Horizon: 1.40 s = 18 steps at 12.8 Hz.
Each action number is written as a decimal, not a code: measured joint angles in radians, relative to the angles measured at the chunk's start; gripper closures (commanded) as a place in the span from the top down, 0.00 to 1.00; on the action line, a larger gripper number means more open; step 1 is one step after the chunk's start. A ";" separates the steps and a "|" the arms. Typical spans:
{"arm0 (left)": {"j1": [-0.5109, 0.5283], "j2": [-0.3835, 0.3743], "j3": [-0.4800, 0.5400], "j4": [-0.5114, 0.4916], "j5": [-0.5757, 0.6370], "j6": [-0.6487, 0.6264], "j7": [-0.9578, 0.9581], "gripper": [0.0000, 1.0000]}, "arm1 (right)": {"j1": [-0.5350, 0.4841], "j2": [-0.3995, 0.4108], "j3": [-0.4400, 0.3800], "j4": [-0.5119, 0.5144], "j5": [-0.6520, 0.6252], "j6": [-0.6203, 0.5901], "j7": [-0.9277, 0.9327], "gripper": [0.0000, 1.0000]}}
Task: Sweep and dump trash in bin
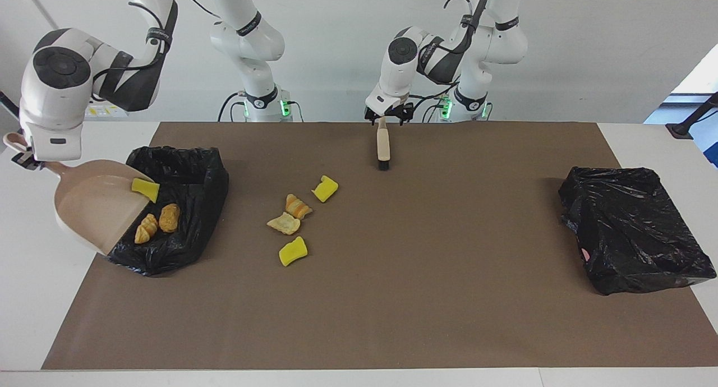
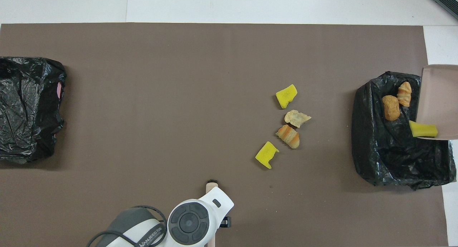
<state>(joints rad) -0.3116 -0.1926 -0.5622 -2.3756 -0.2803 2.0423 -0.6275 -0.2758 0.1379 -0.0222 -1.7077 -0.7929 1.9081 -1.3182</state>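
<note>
My right gripper (image 1: 26,160) is shut on the handle of the beige dustpan (image 1: 92,204), which tilts steeply over the black-bagged bin (image 1: 193,165) at the right arm's end. Two bread chunks (image 1: 158,223) lie inside the bin (image 2: 368,139), and a yellow sponge piece (image 1: 145,189) sits at the pan's lip (image 2: 422,129). Several more trash scraps, yellow sponges and bread pieces (image 1: 294,219), lie on the brown mat (image 2: 290,125) beside the bin. My left gripper (image 1: 387,116) stands open around the top of the brush handle (image 1: 383,143), and the brush rests on the mat.
A second black bag (image 1: 634,230) sits at the left arm's end of the brown mat (image 1: 449,297). In the overhead view the left arm's wrist (image 2: 195,222) covers most of the brush, with only its tip (image 2: 212,184) showing.
</note>
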 measured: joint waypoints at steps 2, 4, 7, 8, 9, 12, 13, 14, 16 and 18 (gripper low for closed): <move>0.007 0.029 0.064 0.093 0.135 -0.048 0.009 1.00 | 0.032 -0.001 0.000 0.000 -0.065 -0.042 0.042 0.00; 0.010 0.061 0.163 0.211 0.187 -0.077 0.074 1.00 | 0.077 -0.006 0.001 0.006 -0.098 -0.115 0.090 0.00; 0.030 0.087 0.319 0.405 0.202 -0.175 0.255 1.00 | 0.089 -0.041 0.001 0.040 -0.099 -0.170 0.115 0.00; 0.045 0.098 0.351 0.465 0.222 -0.216 0.303 1.00 | 0.089 -0.059 0.001 0.055 -0.098 -0.200 0.115 0.00; 0.063 0.112 0.372 0.526 0.243 -0.256 0.346 1.00 | 0.089 -0.080 0.002 0.067 -0.095 -0.239 0.115 0.00; 0.142 0.154 0.387 0.684 0.264 -0.348 0.440 1.00 | 0.090 -0.137 0.018 0.078 -0.037 -0.349 0.149 0.00; 0.164 0.159 0.395 0.719 0.270 -0.378 0.454 1.00 | 0.097 -0.144 0.033 0.084 -0.010 -0.388 0.216 0.00; 0.173 0.160 0.416 0.746 0.275 -0.405 0.471 1.00 | 0.113 -0.145 0.045 0.088 0.011 -0.420 0.276 0.00; 0.178 0.161 0.466 0.808 0.276 -0.483 0.555 1.00 | 0.158 -0.145 0.072 0.089 0.071 -0.464 0.387 0.00; 0.180 0.160 0.508 0.851 0.276 -0.542 0.618 1.00 | 0.220 -0.145 0.083 0.089 0.134 -0.502 0.506 0.00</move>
<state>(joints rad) -0.1320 -0.0321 -0.0546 -1.5249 -0.0042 1.4999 -0.0090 -0.0562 -0.0071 0.0609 -1.6185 -0.6586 1.4062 -0.8124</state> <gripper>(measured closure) 0.000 0.683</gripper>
